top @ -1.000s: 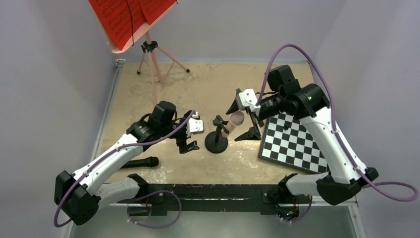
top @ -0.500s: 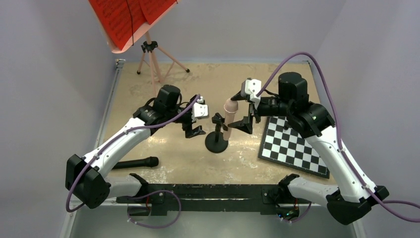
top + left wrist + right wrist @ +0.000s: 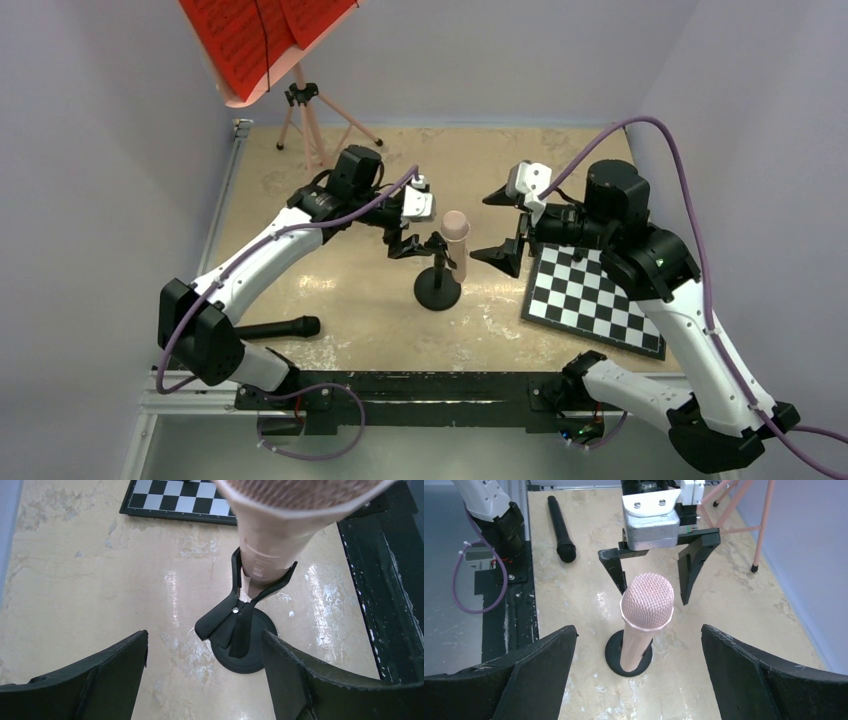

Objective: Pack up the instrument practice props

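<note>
The pink microphone (image 3: 458, 245) is standing almost upright in the forked clip (image 3: 227, 620) of its black stand (image 3: 437, 293). Its long axis is running close to vertical, with the mesh head pointing up and the tapered tail pointing down past the clip toward the round base. It is sitting between the two claws, which are facing each other across it.

It is lying straight ahead of the left claw (image 3: 204, 645), whose fingers are spreading wide, released and gripping nothing. The clip and base are showing in the gap ahead of them, apart from both. It is also lying straight ahead of the right claw (image 3: 497, 228), which is gaping too, its fingers flanking the mesh head from a short way off without touching.

Well behind the left claw, toward the arm bases, the black microphone (image 3: 280, 328) is lying flat on the table (image 3: 560, 150), its head pointing toward the right arm's side. Far beyond the left claw's outer side, the music stand (image 3: 310, 120) is standing on its tripod, carrying the red pages (image 3: 255, 35). The checkerboard (image 3: 595, 290) is lying just behind the right claw.

A second ago the pink microphone was leaning, its head tipped in between the right claw's fingers. Now it is standing straight and that claw has backed away. The left claw, already raised then, has risen a little more and moved closer to the clip.
</note>
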Tool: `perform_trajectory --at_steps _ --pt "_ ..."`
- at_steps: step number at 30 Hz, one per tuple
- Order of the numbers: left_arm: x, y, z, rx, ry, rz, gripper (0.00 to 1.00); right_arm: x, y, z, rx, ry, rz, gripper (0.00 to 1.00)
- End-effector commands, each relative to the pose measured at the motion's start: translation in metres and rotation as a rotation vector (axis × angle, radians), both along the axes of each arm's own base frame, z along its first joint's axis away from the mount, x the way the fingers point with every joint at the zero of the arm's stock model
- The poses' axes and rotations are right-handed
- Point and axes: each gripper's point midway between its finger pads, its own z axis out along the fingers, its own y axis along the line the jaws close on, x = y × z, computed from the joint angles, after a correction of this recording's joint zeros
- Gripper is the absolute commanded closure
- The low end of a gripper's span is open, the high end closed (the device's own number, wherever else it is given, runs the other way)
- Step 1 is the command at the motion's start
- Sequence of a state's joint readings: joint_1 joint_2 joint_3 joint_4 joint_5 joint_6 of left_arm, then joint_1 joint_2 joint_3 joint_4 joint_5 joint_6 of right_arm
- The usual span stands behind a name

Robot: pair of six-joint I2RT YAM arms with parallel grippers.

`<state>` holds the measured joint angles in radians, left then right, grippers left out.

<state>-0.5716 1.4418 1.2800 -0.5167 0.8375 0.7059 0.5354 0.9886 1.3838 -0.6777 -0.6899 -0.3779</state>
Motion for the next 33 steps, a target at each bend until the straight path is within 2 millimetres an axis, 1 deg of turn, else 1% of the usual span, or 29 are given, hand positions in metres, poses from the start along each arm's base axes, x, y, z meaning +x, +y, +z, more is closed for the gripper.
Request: perform_trajectory --at_steps 1,5,8,10,15,17,21,24,26,29,33 --pt "-0.015 -0.008 0.018 -0.040 -0.033 -0.125 0.14 0.007 -0.011 -0.008 -0.026 0.010 -0.087 0.01" --pt "-0.028 -0.005 0.007 0.001 -0.018 -0.198 0.19 0.013 -0.011 -0.026 -0.044 0.085 -0.125 0.01" --pt "-0.030 -0.004 0.002 0.020 -0.008 -0.223 0.25 0.009 -0.004 -0.030 -0.039 0.106 -0.071 0.01" --pt "-0.029 -0.006 0.001 0.022 -0.005 -0.227 0.26 0.006 0.001 -0.033 -0.039 0.119 -0.038 0.01" --pt "-0.017 -0.013 0.000 -0.002 -0.021 -0.190 0.26 0.012 0.011 -0.038 -0.031 0.136 -0.017 0.01" --pt "-0.012 -0.016 0.000 -0.006 -0.018 -0.178 0.26 0.012 0.017 -0.037 -0.023 0.136 0.004 0.04" --pt "-0.005 -0.022 0.000 -0.025 -0.011 -0.161 0.26 0.020 0.033 -0.041 -0.009 0.147 0.011 0.07" --pt "-0.004 -0.025 0.000 -0.035 0.014 -0.144 0.29 0.022 0.044 -0.039 -0.003 0.147 0.029 0.09" --pt "-0.006 -0.025 0.001 -0.040 0.026 -0.139 0.32 0.025 0.047 -0.038 -0.003 0.146 0.031 0.11" --pt "-0.011 -0.022 -0.006 -0.020 0.026 -0.136 0.37 0.026 0.048 -0.039 -0.012 0.146 0.033 0.18" --pt "-0.012 -0.017 -0.012 0.003 0.017 -0.129 0.42 0.023 0.046 -0.043 -0.032 0.126 0.054 0.30"
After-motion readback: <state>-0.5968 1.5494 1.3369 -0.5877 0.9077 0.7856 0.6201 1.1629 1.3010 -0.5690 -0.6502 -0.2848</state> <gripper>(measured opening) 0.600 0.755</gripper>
